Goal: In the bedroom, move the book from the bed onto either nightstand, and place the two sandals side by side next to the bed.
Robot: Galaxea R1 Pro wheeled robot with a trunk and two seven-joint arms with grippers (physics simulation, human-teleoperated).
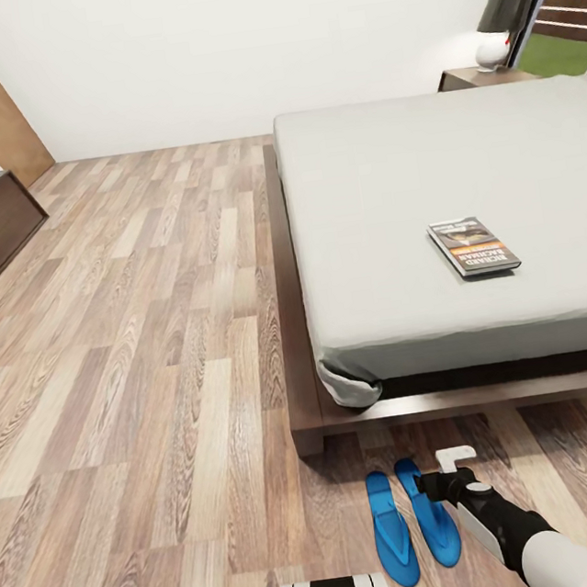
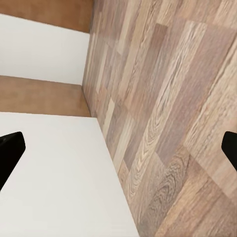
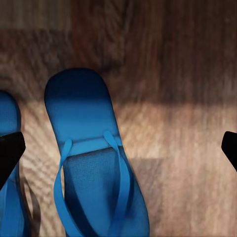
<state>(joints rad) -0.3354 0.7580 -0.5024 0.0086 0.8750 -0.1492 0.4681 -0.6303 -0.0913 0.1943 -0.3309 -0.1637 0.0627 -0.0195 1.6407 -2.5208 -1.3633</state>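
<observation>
1. Judging by how things lie, the sandal half looks done: the two sandals rest side by side on the floor, heels toward the bed, just off the foot-end corner of its dark frame.
2. The right gripper hovers over the sandal nearer it; in the right wrist view that sandal lies between dark fingers spread wide, with nothing in them.
3. The left gripper also has its fingers wide and empty, facing plank floor and a white wall.
4. Left to do: the book lies flat on the mattress, near the foot edge, untouched.
5. A nightstand with a lamp stands past the bed's far corner.
6. White lettering sits on the cover's orange band, too small to read surely.
</observation>
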